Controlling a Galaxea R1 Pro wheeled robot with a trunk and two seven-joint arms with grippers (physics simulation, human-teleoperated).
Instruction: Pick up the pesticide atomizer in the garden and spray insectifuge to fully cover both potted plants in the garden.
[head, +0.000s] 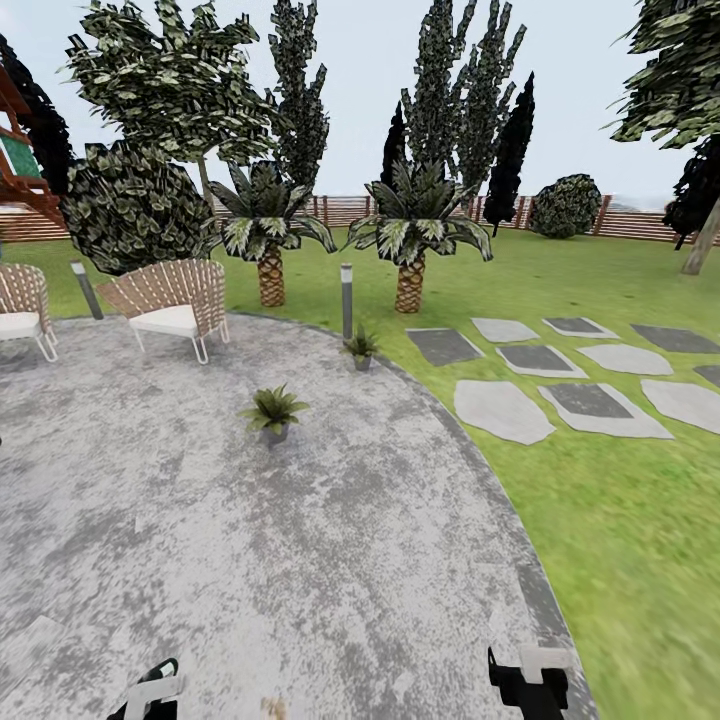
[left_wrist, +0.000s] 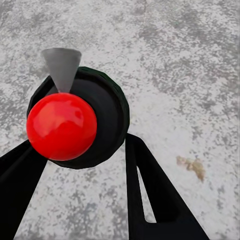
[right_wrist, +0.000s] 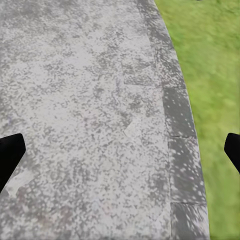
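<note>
Seen from above in the left wrist view, the pesticide atomizer (left_wrist: 107, 107) is a dark round bottle with a red ball top and a grey cone nozzle. My left gripper (left_wrist: 80, 150) is shut on it, one black finger on each side, above the grey patio. Two potted plants stand ahead on the patio: the nearer one (head: 272, 410) at centre and the farther one (head: 360, 347) by the patio's edge. At the head view's lower rim are my left gripper (head: 150, 692) and right gripper (head: 528, 680). The right gripper (right_wrist: 122, 150) is open, with paving and grass between its fingers.
Two wicker chairs (head: 172, 297) stand at the patio's back left. A grey bollard lamp (head: 346, 298) rises just behind the farther plant, another (head: 86, 288) by the chairs. Two palms (head: 410, 235), stepping stones (head: 500, 408) on the lawn and a slat fence (head: 630, 222) lie beyond.
</note>
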